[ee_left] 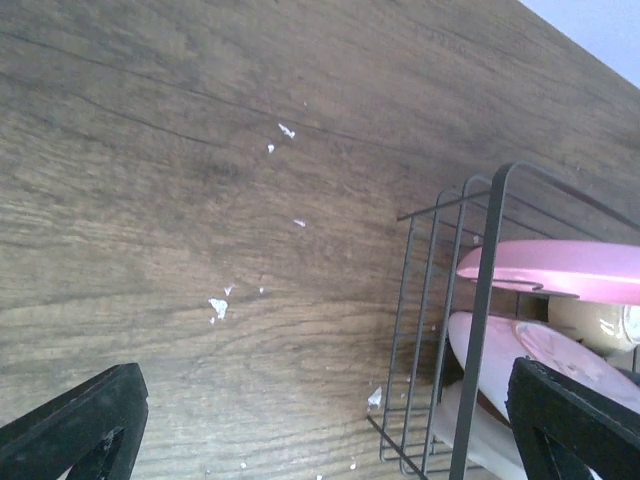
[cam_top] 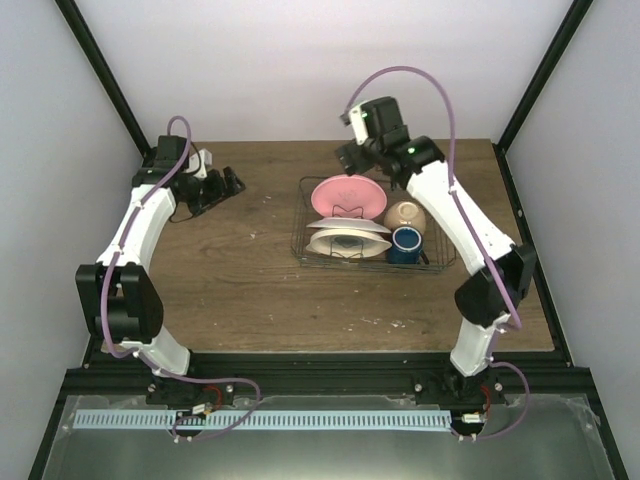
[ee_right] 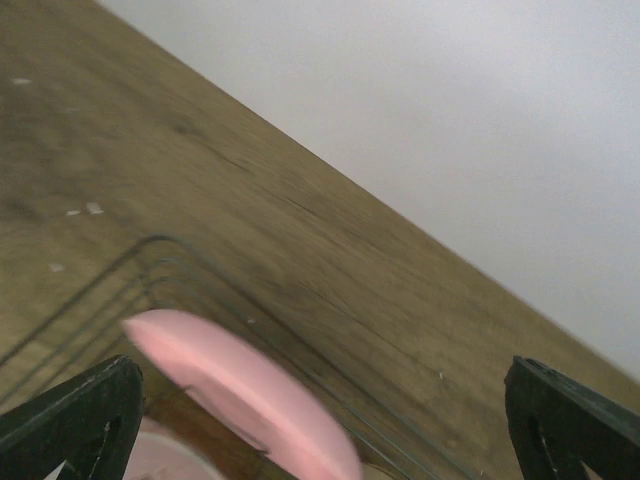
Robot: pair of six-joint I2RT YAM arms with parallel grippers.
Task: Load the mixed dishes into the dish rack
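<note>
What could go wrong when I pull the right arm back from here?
The pink plate stands on edge in the rack, right below the open right gripper; a slanted retreat could clip its rim and tip it. It also looks tilted, so it may slip against the bowl beside it.

The left arm (cam_top: 140, 225) and the right arm (cam_top: 470, 215) both wear white shells over chunky black joint blocks. A purple cable (cam_top: 410, 72) loops along each. The pincer fingers (ee_left: 80, 425) are matte black wedges.
</note>
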